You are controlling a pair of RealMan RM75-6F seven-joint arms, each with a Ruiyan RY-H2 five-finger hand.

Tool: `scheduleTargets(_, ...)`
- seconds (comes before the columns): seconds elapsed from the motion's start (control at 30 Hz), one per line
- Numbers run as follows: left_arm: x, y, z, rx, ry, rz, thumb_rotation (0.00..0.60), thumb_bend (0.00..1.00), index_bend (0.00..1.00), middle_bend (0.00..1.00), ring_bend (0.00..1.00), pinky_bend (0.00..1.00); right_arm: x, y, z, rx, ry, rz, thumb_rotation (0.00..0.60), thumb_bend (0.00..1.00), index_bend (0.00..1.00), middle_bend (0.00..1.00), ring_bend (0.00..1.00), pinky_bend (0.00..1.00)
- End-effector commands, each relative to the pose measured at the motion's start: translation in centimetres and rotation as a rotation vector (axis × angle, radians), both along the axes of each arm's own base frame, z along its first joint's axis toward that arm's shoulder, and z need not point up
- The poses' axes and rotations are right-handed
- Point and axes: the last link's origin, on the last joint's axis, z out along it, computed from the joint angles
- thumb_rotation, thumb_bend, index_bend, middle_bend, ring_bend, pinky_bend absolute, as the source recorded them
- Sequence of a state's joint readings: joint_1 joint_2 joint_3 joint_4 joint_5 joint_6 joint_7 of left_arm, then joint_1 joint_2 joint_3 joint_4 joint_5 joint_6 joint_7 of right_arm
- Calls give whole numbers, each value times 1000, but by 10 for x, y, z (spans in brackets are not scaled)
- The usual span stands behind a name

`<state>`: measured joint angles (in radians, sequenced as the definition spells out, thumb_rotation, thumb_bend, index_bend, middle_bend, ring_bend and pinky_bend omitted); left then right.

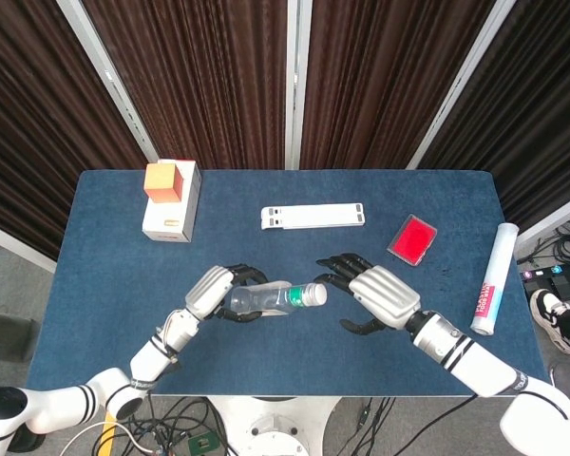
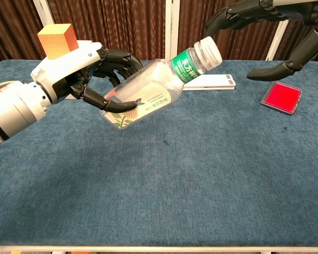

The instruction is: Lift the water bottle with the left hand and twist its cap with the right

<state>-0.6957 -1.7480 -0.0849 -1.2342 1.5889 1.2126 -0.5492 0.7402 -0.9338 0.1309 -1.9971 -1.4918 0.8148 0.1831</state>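
Observation:
My left hand grips a clear water bottle around its body and holds it tilted above the table. The bottle carries a green label, and its white cap points toward my right side. My right hand hovers just beyond the cap with its fingers spread and nothing in it. The dark fingertips arch over the cap without touching it.
A white box with an orange cube on top stands at the back left. A long white flat bar lies at the back centre, a red pad to its right. A white tube lies at the blue table's right edge.

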Motion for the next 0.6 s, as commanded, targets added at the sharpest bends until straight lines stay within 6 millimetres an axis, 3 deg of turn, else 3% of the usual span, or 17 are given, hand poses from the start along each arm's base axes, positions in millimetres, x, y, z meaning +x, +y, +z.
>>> scheduleTargets(0.03,0,0,0,0,-1,2,600,315,480,468,372,484,1,1,1,-1,-2,6,599,242,193,31,0,0)
scheduleTargets(0.6,-1,0,-1,-6,0,2,600,315,480,468,372,484,4,-1,5,-43,-29,27,600,282,193,33,0,0)
